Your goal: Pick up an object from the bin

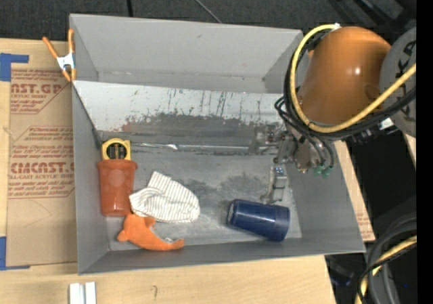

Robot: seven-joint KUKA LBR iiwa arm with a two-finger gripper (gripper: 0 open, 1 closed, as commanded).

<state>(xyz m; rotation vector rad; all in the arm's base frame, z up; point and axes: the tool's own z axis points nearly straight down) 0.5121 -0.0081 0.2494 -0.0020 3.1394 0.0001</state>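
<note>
My gripper hangs low at the right side of the bin, under the arm's orange cover. Its tip stands just above and behind a dark blue cup that lies on its side near the bin's front wall, mouth to the left. Whether the tip touches the cup cannot be told. Nothing shows held in the gripper. To the left of the cup lies a crumpled white striped cloth, well apart from the gripper.
An orange soft piece lies at the front left below the cloth. A red-orange cup rests by the left wall with a yellow tape measure behind it. The arm comes in over the right rim.
</note>
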